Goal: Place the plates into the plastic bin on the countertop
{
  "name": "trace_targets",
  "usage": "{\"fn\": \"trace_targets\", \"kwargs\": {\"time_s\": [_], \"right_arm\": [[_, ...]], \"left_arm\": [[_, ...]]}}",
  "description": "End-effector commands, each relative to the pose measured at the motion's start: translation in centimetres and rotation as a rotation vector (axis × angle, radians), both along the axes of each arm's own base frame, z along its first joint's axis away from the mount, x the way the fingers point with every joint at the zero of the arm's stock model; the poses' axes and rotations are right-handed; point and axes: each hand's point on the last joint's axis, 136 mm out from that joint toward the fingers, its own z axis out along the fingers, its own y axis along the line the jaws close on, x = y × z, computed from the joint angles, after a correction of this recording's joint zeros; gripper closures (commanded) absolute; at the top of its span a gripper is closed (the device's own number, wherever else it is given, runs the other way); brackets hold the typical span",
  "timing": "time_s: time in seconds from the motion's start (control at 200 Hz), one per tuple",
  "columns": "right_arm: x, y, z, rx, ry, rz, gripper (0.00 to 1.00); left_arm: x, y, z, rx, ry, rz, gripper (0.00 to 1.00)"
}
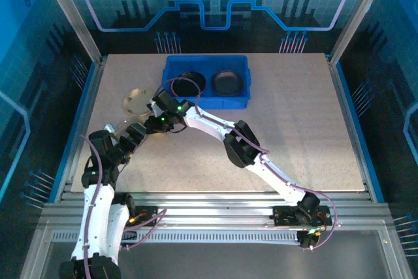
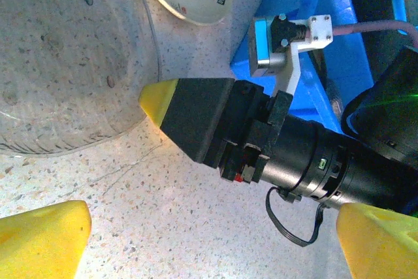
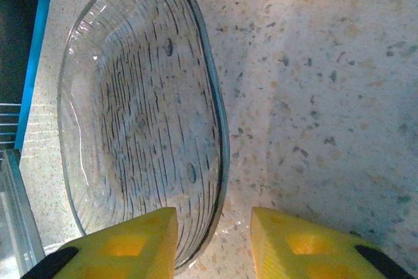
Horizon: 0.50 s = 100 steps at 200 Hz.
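A clear ribbed glass plate (image 3: 140, 122) lies on the speckled countertop (image 3: 326, 96). My right gripper (image 3: 214, 227) is closing and straddles its near rim, one yellow finger over the dish, the other outside; a small gap shows on both sides. From the left wrist view the same plate (image 2: 65, 63) has the right gripper's yellow-tipped finger (image 2: 157, 99) at its edge. My left gripper (image 2: 209, 246) stands wide open over bare counter, holding nothing. A cream plate (image 1: 137, 100) rests left of the blue plastic bin (image 1: 171, 70), which holds two dark plates (image 1: 189, 84) (image 1: 230, 83).
The right arm (image 1: 241, 145) stretches diagonally across the counter toward the left arm (image 1: 104, 161), and both grippers crowd the left side. The metal frame (image 1: 85, 109) runs close beside the clear plate. Open counter (image 1: 307, 122) lies to the right of the bin.
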Motion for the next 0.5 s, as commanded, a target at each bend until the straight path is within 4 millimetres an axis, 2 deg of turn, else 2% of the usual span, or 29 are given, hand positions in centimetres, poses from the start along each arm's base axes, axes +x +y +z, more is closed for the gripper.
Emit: {"fn": "trace_targets", "kwargs": {"time_s": [0.0,0.35,0.495], "right_arm": [[-1.3,0.8,-2.3,-0.01,0.052,0.01,0.66],[-0.8,1.4,-3.1,-0.012,0.048,-0.024,0.76],[-0.7,1.1,-3.4,-0.03,0.047,-0.031,0.86]], "left_arm": [[-0.6,-0.2,-1.2,-0.019,0.032,-0.004,0.03],[-0.8,0.0,-1.5,0.002,0.044,-0.003,0.03],[-0.8,0.1,-1.2,0.021,0.039,-0.009,0.03]]}}
